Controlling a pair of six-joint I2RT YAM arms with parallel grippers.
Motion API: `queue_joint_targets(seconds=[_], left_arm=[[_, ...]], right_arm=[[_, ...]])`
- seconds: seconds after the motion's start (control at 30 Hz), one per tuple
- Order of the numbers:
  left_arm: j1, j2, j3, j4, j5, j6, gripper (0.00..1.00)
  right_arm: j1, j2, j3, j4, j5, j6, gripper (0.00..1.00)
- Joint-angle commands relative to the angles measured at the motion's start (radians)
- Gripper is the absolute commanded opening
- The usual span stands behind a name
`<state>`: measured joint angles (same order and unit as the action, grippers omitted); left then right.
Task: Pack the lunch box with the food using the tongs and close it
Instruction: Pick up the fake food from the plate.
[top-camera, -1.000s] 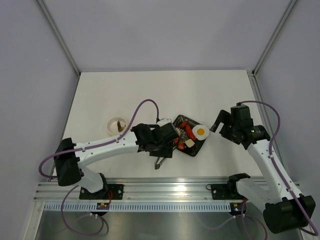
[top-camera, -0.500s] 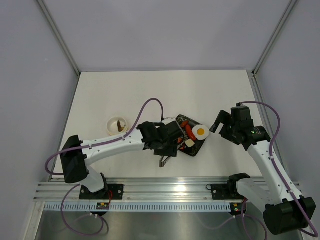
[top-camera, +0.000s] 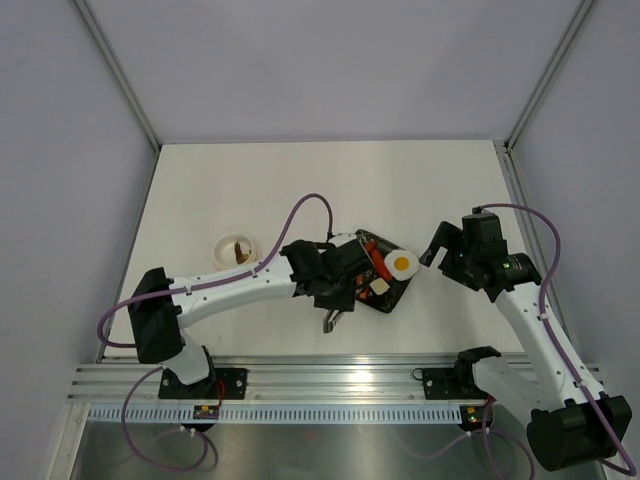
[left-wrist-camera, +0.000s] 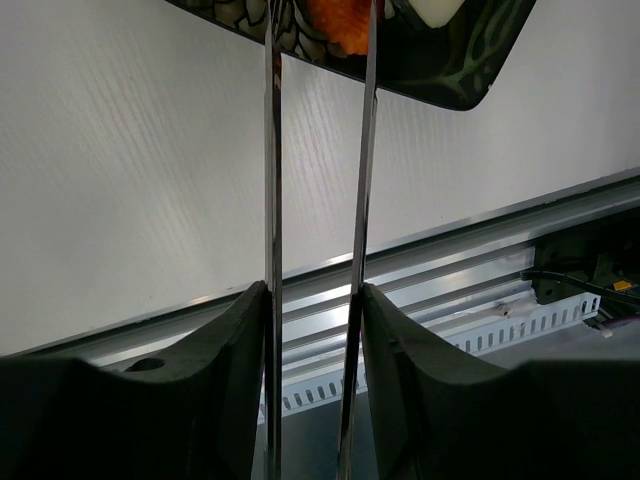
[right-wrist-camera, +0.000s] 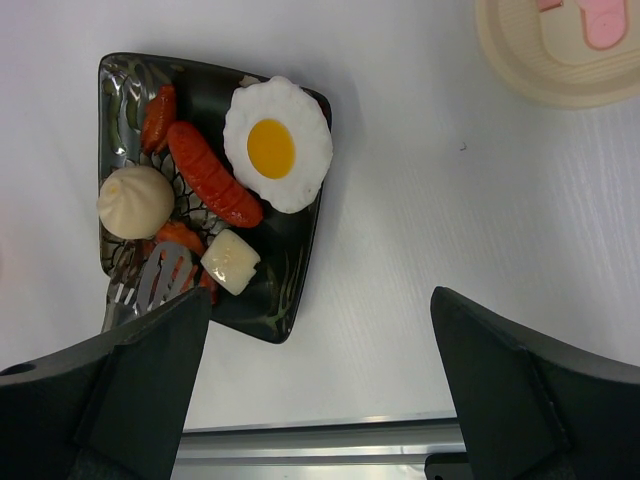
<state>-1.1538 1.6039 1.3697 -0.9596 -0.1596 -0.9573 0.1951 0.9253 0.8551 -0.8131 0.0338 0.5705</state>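
Note:
My left gripper (left-wrist-camera: 312, 290) is shut on the tongs (left-wrist-camera: 272, 160), whose two thin arms run up between my fingers to the black plate (left-wrist-camera: 470, 70). Their tips straddle an orange carrot (left-wrist-camera: 340, 15). In the right wrist view the slotted tong tip (right-wrist-camera: 150, 282) lies over that carrot (right-wrist-camera: 178, 237), beside the pale cube (right-wrist-camera: 230, 262), bun (right-wrist-camera: 135, 201), red sausage (right-wrist-camera: 213, 173) and fried egg (right-wrist-camera: 277, 143). The lunch box (top-camera: 236, 250) stands behind the left arm with a brown bit inside. Its lid (right-wrist-camera: 560, 50) lies apart. My right gripper (right-wrist-camera: 318, 300) hovers open beside the plate.
The black plate (top-camera: 385, 300) sits a little way back from the table's front edge and the metal rail (top-camera: 330, 375). The left arm (top-camera: 230, 290) stretches between the lunch box and the plate. A second small orange piece (right-wrist-camera: 158, 115) lies at the plate's far corner.
My left gripper has carried the tongs rightward onto the plate, and the tong arms have been squeezed closer together. The right arm has stayed still.

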Motion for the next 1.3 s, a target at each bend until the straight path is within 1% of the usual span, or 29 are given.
queue_joint_targets(seconds=[0.0, 0.3, 0.33, 0.43, 0.5, 0.6, 0.63, 0.93, 1.1, 1.27], left_arm=[[0.000, 0.002, 0.054, -0.010, -0.024, 0.014, 0.38], [-0.001, -0.022, 0.080, -0.051, -0.078, 0.045, 0.26], [-0.001, -0.027, 0.083, -0.053, -0.075, 0.048, 0.23], [-0.001, -0.036, 0.088, -0.056, -0.064, 0.057, 0.18], [-0.001, -0.045, 0.095, -0.065, -0.063, 0.066, 0.13], [-0.001, -0.062, 0.101, -0.065, -0.055, 0.089, 0.02], [-0.001, -0.067, 0.104, -0.064, -0.048, 0.097, 0.00], [-0.001, -0.119, 0.082, 0.027, 0.038, 0.152, 0.00], [-0.001, -0.133, 0.075, 0.065, 0.035, 0.164, 0.00], [0.000, -0.131, 0.104, 0.053, 0.003, 0.183, 0.00]], right_arm=[[-0.005, -0.014, 0.005, -0.001, -0.011, -0.004, 1.00], [-0.005, -0.008, 0.013, -0.005, -0.006, -0.006, 0.99], [-0.005, -0.006, 0.013, -0.001, -0.006, -0.006, 0.99], [-0.005, -0.002, 0.013, -0.001, -0.008, -0.008, 1.00], [-0.005, 0.000, 0.013, -0.001, -0.009, -0.004, 0.99], [-0.003, 0.000, 0.012, 0.000, -0.006, -0.004, 0.99], [-0.003, 0.000, 0.012, -0.001, -0.006, -0.004, 1.00], [-0.003, -0.005, 0.005, -0.003, 0.000, 0.002, 0.99], [-0.005, -0.005, 0.007, -0.003, 0.000, 0.002, 0.99], [-0.005, -0.003, 0.010, -0.006, -0.002, 0.002, 1.00]])
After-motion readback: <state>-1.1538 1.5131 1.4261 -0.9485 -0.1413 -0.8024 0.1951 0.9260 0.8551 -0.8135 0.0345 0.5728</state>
